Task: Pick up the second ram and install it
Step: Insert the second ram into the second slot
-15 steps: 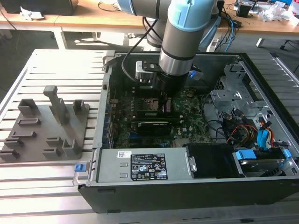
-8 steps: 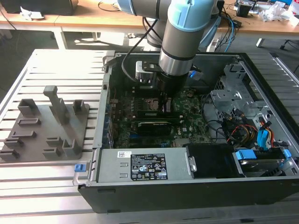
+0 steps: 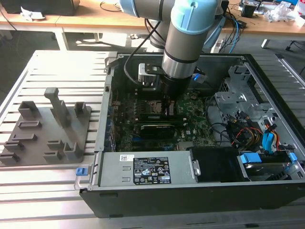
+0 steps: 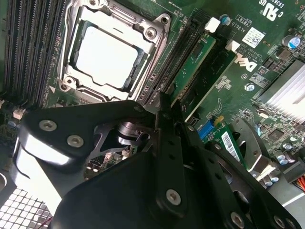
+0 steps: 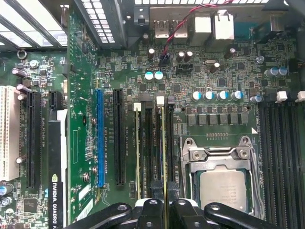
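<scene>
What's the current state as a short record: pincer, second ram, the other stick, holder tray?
pincer: inside the open black computer case, closed on the second ram's edge
second ram: thin green circuit-board stick, upright in a black slot beside the silver processor socket; full seating cannot be told
other stick: similar green stick in a parallel slot, apart from the second ram
holder tray: grey plastic, outside the case, on the exterior view's left
</scene>
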Robot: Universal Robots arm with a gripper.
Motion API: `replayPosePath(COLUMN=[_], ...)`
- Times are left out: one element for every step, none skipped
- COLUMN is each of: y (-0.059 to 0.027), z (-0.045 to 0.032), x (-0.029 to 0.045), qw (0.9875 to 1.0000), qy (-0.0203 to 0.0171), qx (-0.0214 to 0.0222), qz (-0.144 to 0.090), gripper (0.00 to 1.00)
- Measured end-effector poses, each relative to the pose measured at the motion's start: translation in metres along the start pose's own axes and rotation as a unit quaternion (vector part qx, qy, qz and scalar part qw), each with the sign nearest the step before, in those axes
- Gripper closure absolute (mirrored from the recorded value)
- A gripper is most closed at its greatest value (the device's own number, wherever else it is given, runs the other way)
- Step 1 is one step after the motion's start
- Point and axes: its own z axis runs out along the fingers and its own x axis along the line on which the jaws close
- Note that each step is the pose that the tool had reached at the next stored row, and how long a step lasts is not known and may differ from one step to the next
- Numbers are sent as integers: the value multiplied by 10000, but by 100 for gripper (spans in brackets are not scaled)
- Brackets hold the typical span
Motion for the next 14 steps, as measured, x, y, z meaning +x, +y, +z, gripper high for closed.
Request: replayPosePath(y=[0,0,-1,-2,-3,-4,-5,-5,-5,-6,-7,-7,-5,1], z=[3,7,18,27,42,53,68,75,76,78,83,83,72,-8], x=[0,0,0,1,1,2,2,2,2,2,0,1,2,-1], qw=[10000,10000,10000,10000,10000,10000,10000,10000,10000,10000,10000,10000,10000,10000], qy=[0,1,0,1,1,2,3,2,2,1,-4,-2,1,0], qx=[0,0,0,0,0,-1,-2,-1,-1,-1,3,0,0,2], qz=[0,0,0,1,4,5,6,6,7,7,5,6,6,5], gripper=[86,86,86,86,86,86,86,86,86,86,86,78,78,78])
